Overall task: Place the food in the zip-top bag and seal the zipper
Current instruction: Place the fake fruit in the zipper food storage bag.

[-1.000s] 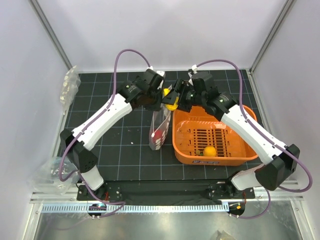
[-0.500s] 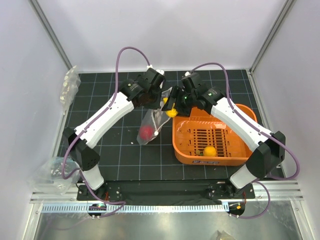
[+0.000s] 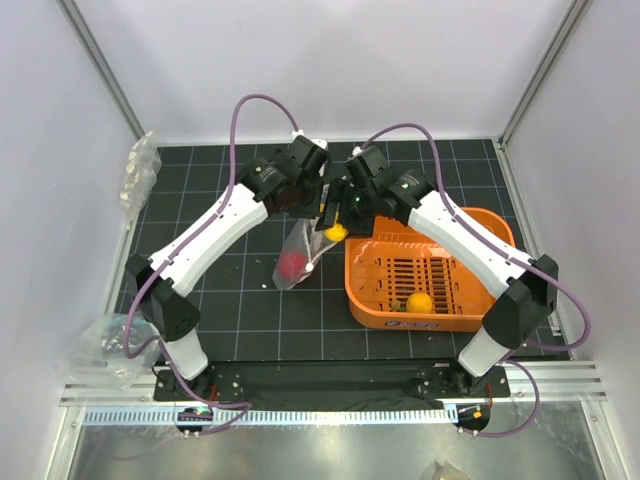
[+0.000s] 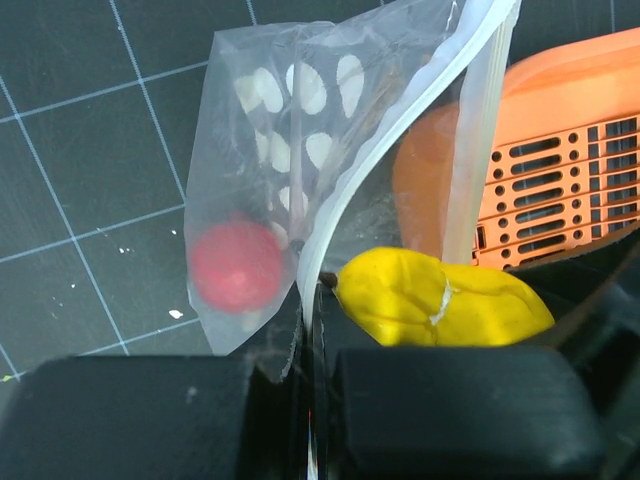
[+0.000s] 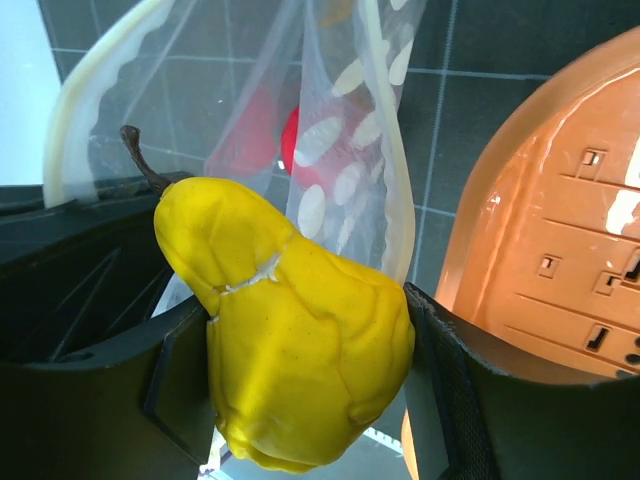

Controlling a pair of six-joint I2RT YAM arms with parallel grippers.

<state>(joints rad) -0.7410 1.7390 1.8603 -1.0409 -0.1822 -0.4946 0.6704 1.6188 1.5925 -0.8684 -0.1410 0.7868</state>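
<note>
Listing from the ground up, we record a black mat (image 3: 240, 300) ruled in a pale grid, boxed by plain white walls (image 3: 330, 70), with a metal rail (image 3: 330, 416) along the near edge. Crumpled bundles of clear plastic (image 3: 137, 172) lie at the left side. On the mat's right stands a basket (image 3: 470, 320) of hard orange plastic, slotted and round-cornered, and in it is one small smooth orange fruit (image 3: 419, 302). Just left of it hangs the bag (image 4: 235, 130), a thin clear film printed with white oval dots. The left claw (image 4: 308, 380) has its fingers pressed together on the bag's rim. A smooth, round red fruit (image 4: 237, 266) sits at the bag's lower end. The zipper (image 4: 475, 150) is a pale narrow strip whose two lips are parted in a curve, so the mouth is unsealed. The right claw (image 5: 300, 385) pinches a lumpy yellow pear (image 5: 290, 320) with a moulded seam and a dark stalk. The pear is at the open mouth, just beside the basket; we cannot tell whether it has passed the lips.
</note>
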